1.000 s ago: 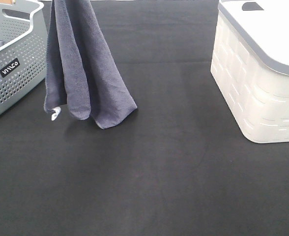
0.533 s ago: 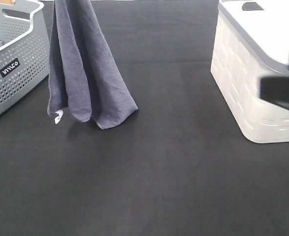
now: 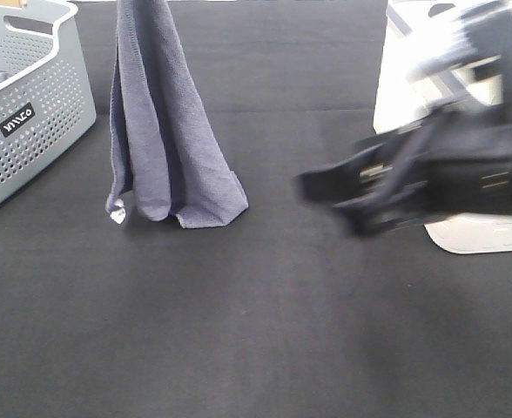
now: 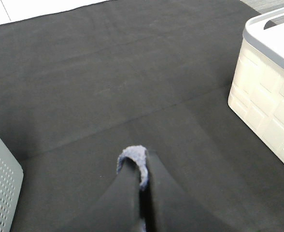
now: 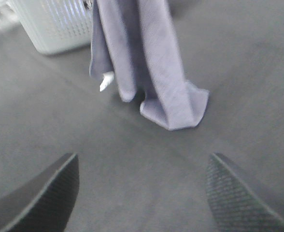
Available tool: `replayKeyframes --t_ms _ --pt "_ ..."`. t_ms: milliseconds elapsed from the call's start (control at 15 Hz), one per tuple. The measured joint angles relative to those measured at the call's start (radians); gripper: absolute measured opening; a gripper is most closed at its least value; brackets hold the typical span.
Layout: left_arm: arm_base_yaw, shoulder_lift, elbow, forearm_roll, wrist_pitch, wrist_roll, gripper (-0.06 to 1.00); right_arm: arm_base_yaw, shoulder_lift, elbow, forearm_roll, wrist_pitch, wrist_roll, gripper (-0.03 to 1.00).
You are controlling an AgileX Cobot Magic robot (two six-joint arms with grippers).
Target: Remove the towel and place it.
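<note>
The slate-grey towel [image 3: 165, 131] hangs in a long drape from above the top edge of the exterior view. Its lower corner rests on the black table, and its white tag [image 3: 117, 216] dangles at the left. My left gripper [image 4: 142, 169] is shut on a fold of the towel [image 4: 134, 157] and is out of the exterior view. My right gripper [image 3: 321, 196] is blurred and reaches in from the right, open and empty, a short way right of the towel. The right wrist view shows the towel [image 5: 151, 63] ahead of that open gripper [image 5: 139, 193].
A grey perforated basket [image 3: 30, 113] stands at the far left, also in the right wrist view [image 5: 60, 24]. A white bin with a grey lid [image 3: 395, 96] stands at the right, partly behind my right arm, also in the left wrist view [image 4: 267, 96]. A black mat covers the table.
The hanging towel has shifted right, away from the basket. My right arm has swung in from the right edge toward the towel.
</note>
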Motion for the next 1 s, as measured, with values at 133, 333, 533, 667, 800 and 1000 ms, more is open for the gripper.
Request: replayKeyframes --t_ms 133,333,533,667,800,1000 --pt "0.0 0.0 -0.047 0.001 0.012 0.0 0.0 0.158 0.124 -0.074 0.039 -0.138 0.003 0.72" --pt "0.0 0.0 -0.112 0.001 0.057 -0.003 0.0 0.239 0.266 -0.191 0.052 -0.214 0.092 0.72" --pt "0.0 0.0 -0.144 0.001 0.115 -0.002 0.0 0.243 0.475 -0.345 0.053 -0.239 0.181 0.72" --pt "0.0 0.0 -0.144 0.001 0.119 0.0 0.0 0.243 0.521 -0.381 0.053 -0.238 0.183 0.72" --pt "0.0 0.0 -0.146 0.001 0.128 0.001 0.0 0.243 0.634 -0.504 0.05 -0.211 0.244 0.72" --pt "0.0 0.0 -0.146 0.001 0.128 0.004 0.0 0.264 0.707 -0.571 0.049 -0.218 0.36 0.7"
